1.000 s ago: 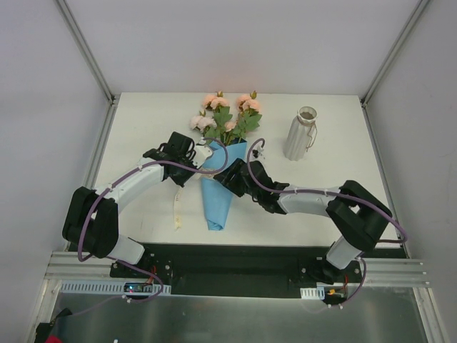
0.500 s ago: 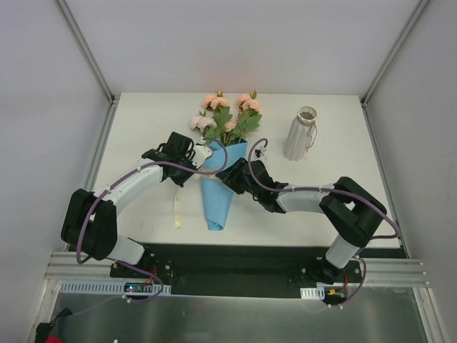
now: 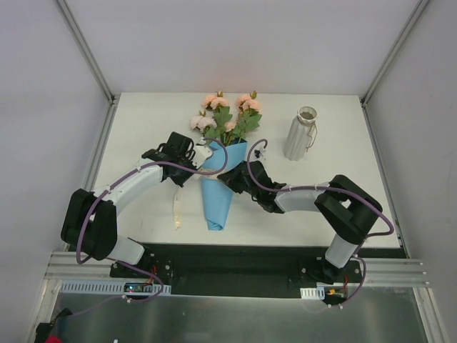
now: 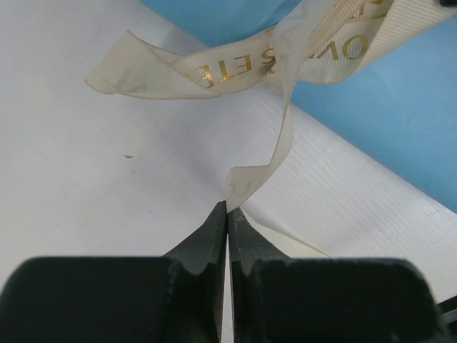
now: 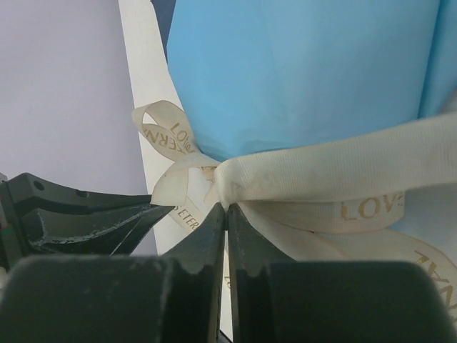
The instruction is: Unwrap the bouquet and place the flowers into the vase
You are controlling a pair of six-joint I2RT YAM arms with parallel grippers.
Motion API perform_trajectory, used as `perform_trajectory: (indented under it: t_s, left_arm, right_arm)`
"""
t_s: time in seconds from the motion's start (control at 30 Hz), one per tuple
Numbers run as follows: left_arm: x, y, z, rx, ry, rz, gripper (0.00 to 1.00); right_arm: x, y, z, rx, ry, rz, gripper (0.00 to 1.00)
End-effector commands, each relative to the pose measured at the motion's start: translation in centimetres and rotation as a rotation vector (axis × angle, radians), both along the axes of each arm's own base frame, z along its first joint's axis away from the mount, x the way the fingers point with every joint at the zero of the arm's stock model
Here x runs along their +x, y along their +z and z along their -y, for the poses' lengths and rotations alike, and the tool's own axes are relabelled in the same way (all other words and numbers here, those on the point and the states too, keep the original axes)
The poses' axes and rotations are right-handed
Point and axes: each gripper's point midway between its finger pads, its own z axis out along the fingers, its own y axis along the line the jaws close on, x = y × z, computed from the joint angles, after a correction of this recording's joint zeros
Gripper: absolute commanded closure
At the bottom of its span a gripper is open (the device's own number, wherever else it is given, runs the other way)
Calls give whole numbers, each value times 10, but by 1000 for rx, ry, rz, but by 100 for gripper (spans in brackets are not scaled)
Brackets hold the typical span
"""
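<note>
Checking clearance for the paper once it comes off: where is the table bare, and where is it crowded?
Bare: the table at its back-left corner, left of the flowers, and the strip right of the vase. Crowded: mid-table, where left gripper and right gripper both pinch the ribbon.

A robot lab cell: white table (image 3: 143, 121) boxed by plain panels (image 3: 235, 43) and aluminium rails (image 3: 400, 271).

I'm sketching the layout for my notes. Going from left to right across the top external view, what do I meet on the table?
left gripper → bouquet → vase. The right gripper lies over the bouquet's blue paper, so it is left out of the order.
</note>
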Motion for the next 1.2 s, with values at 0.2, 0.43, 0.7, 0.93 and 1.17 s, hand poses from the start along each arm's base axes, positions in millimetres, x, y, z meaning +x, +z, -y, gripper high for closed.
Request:
perform_trajectory:
  t_s: [0.2,0.43,0.7,0.93,1.17]
  left_arm:
    - [-5,3,-7,21,-2,8,100]
    - [-7,0,-9,24,16,-21,100]
    - [28,29,-47,5,224,30,100]
    - [47,57,-132,67,502,115,100]
    - [47,87,-208,165,730,205,100]
  right_arm:
    - [19,42,4,64,-48,121,99]
    - [33,68,37,57,-117,196,99]
    - [24,94,101,-100,-206,272,99]
    - [7,99,185,-330,-330,265,99]
    - [-10,105,281,-471,-511,232,99]
